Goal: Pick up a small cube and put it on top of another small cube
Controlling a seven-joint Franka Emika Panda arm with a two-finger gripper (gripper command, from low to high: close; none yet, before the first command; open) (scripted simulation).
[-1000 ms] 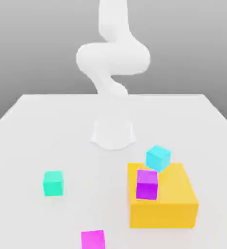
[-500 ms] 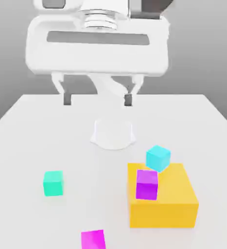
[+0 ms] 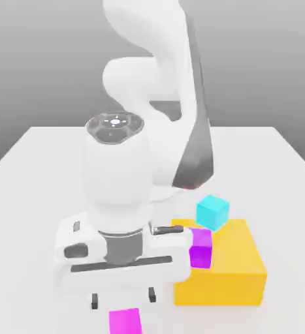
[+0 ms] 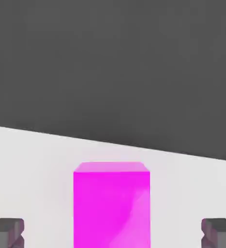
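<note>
The small bright magenta-pink cube (image 3: pixel 125 321) rests on the white table near its front edge. My gripper (image 3: pixel 123 299) hangs just above it, open, with one grey fingertip (image 3: pixel 95 301) on each side of the cube's width. In the hand view the same cube (image 4: pixel 112 203) stands centred between the two grey fingertips (image 4: pixel 6 232), with a gap on both sides. Nothing is held.
A large orange block (image 3: pixel 230 267) sits at the exterior view's right, with a violet-purple cube (image 3: pixel 201 248) against its front-left corner and a cyan cube (image 3: pixel 212 211) at its back edge. The arm's white body covers the middle of the table (image 3: pixel 44 169).
The hand has come down and toward the table's front, from high over the middle to just above the magenta-pink cube. It now hides the teal cube seen earlier at the left.
</note>
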